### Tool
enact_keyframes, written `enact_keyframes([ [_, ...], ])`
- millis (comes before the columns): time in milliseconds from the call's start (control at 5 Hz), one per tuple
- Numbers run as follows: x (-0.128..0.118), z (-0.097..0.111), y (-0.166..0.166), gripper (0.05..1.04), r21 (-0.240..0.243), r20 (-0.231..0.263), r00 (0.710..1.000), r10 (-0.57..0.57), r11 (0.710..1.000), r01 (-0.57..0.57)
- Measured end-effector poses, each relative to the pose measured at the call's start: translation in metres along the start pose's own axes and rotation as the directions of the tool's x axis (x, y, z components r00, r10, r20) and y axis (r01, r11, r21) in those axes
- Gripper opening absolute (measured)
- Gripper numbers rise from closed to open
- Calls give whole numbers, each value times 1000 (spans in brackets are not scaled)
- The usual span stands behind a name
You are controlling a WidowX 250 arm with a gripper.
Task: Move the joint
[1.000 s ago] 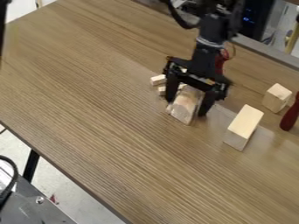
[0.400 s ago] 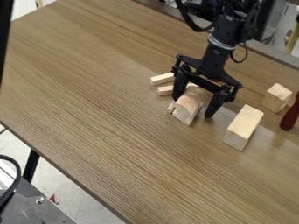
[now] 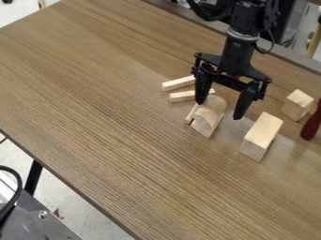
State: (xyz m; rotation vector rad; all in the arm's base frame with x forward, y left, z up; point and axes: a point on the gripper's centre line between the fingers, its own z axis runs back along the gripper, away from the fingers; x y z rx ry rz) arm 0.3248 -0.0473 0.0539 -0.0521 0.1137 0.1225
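Nearest, at the lower left of the view, there is a grey metal surface (image 3: 37,222) with a black cable (image 3: 9,204) on it. Beyond it, a dark leg (image 3: 34,177) stands under the wooden counter (image 3: 125,126), whose top has a striped brown grain. On this counter, toward the right, lies a long pale block (image 3: 263,133). The joint (image 3: 211,118), a wooden piece with a rounded top, lies just beside this block, to its left in the view, and it has a narrow strip along its left side. Above the joint hangs the black gripper (image 3: 219,110). Its jaws are open, wide apart, and they grip nothing. One fingertip is very close to the joint, but I cannot tell if it touches. At the right edge there is a dark red handle (image 3: 311,125), and a smaller pale block (image 3: 297,105) is a little farther. Behind the joint, to the left, are two thin wooden sticks, the nearer one (image 3: 182,96) and the farther one (image 3: 178,83), almost parallel. Farthest, the black arm (image 3: 243,42) comes in from the top edge.
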Motion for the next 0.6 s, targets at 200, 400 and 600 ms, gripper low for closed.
enact_keyframes([
  [200,-1,8,-2,984,-65,33,999,-10,998,12],
  [400,-2,24,0,984,-48,80,997,-18,999,21],
  [600,-10,39,11,984,124,91,996,6,992,-18],
])
